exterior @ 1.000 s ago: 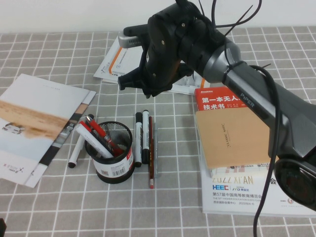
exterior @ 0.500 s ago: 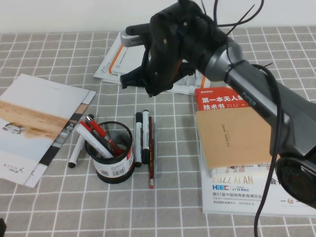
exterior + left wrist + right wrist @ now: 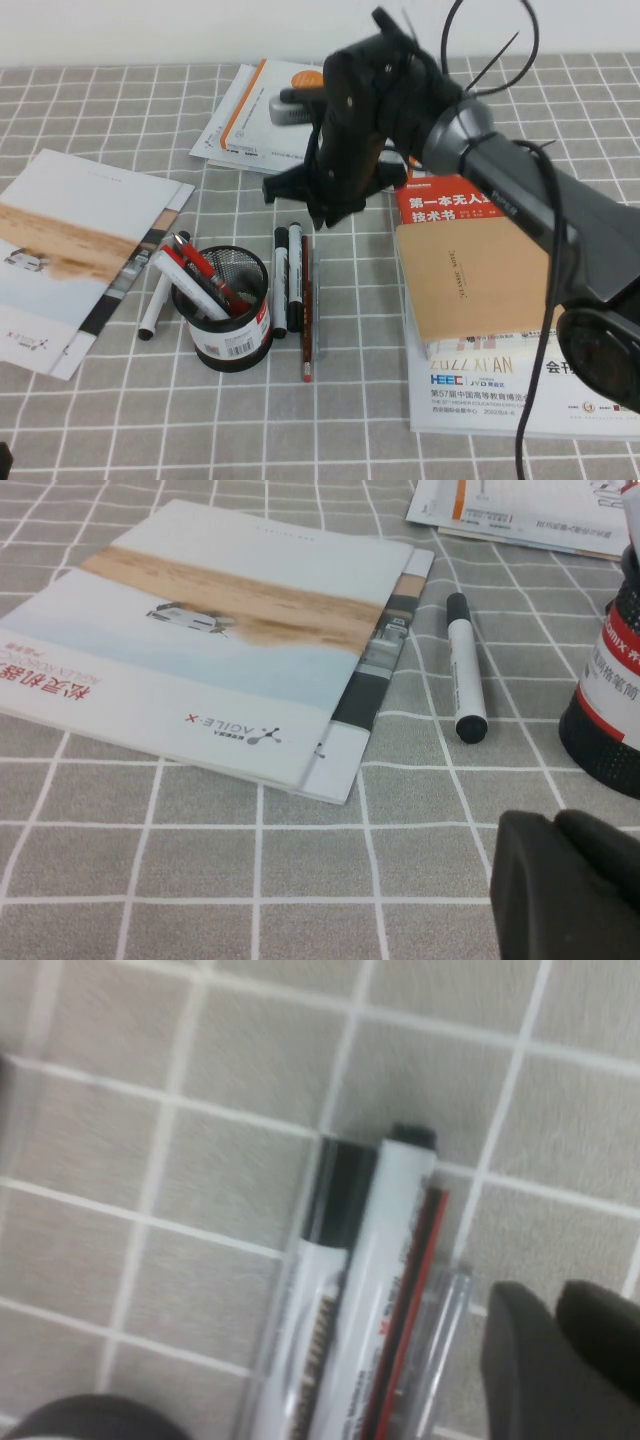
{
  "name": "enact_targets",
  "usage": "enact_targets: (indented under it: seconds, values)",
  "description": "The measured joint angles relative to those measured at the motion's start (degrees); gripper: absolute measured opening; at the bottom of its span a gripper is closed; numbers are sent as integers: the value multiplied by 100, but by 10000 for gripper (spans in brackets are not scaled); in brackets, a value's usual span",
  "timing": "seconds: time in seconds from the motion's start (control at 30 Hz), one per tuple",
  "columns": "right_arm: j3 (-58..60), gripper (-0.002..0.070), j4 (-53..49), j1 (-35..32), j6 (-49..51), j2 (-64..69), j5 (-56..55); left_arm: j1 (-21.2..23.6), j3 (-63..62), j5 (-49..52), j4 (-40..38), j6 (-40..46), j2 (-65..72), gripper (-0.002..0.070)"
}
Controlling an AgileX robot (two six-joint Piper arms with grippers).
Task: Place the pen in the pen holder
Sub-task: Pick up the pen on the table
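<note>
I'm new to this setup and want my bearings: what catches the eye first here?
The big dark right gripper hangs over the middle of the checked table, just above a row of markers and the thin pale pen. Left of those stands the black mesh pen holder, already stuffed with red pens. The left gripper sits low near the brochure.

A grey cloth with a white grid covers the table (image 3: pixel 100 420); behind its far edge rises a plain white wall (image 3: pixel 150 30).

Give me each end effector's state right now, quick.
Left end effector: low over the table near the pen holder; closed.
Right end effector: above the pen, holding nothing; state cannot be told.
</note>
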Motion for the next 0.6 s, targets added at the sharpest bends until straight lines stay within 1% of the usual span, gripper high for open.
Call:
enact_targets:
  seconds: [0.17, 0.23, 0.37, 0.6]
  values:
    - [81, 184, 59, 0, 8, 131, 0, 0, 0, 0, 0, 0, 0, -3]
    - [81, 216, 71, 11, 8, 166, 0, 0, 0, 0, 0, 0, 0, -4]
    - [81, 234, 71, 58, 28, 181, -10, 0, 0, 0, 0, 0, 0, -4]
    - [81, 238, 115, 78, 67, 349, -21, 0, 0, 0, 0, 0, 0, -4]
